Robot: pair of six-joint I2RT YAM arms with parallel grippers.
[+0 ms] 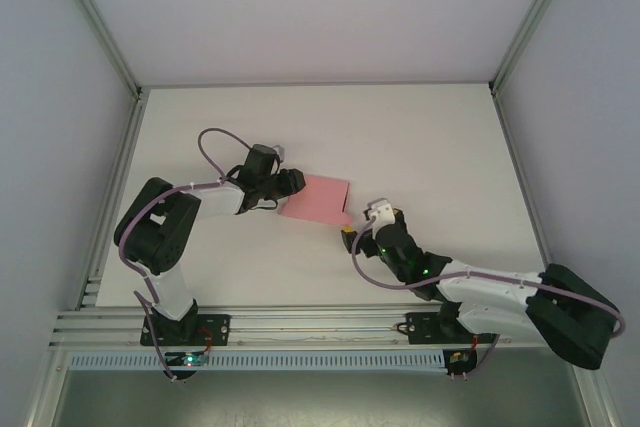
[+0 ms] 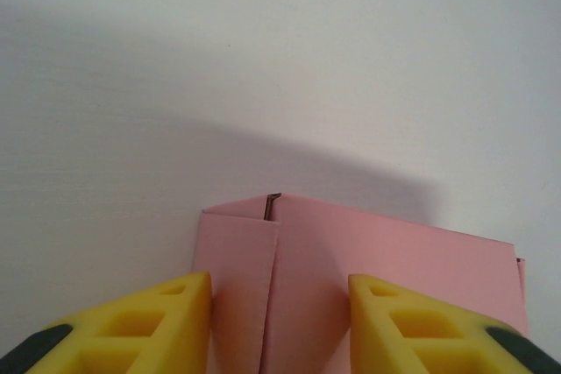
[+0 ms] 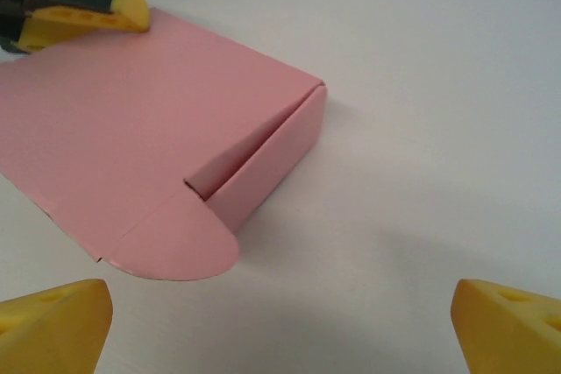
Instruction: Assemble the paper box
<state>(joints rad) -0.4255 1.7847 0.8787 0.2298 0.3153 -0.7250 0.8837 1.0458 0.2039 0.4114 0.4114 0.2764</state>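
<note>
The pink paper box (image 1: 317,197) lies flat on the white table (image 1: 430,137), folded into a shallow rectangular shape. In the right wrist view the box (image 3: 131,120) has one long side wall folded up and a rounded tuck flap (image 3: 180,247) sticking out above the table. My left gripper (image 1: 293,186) sits at the box's left end. Its yellow fingers (image 2: 153,321) stand apart over the pink surface (image 2: 351,251) without clamping it. My right gripper (image 1: 352,225) is just off the box's near right corner, its fingers (image 3: 53,326) spread wide over bare table.
White walls and metal frame rails (image 1: 120,57) enclose the table on three sides. The arms' bases (image 1: 180,332) are bolted to the near rail. Bare table lies right of and behind the box.
</note>
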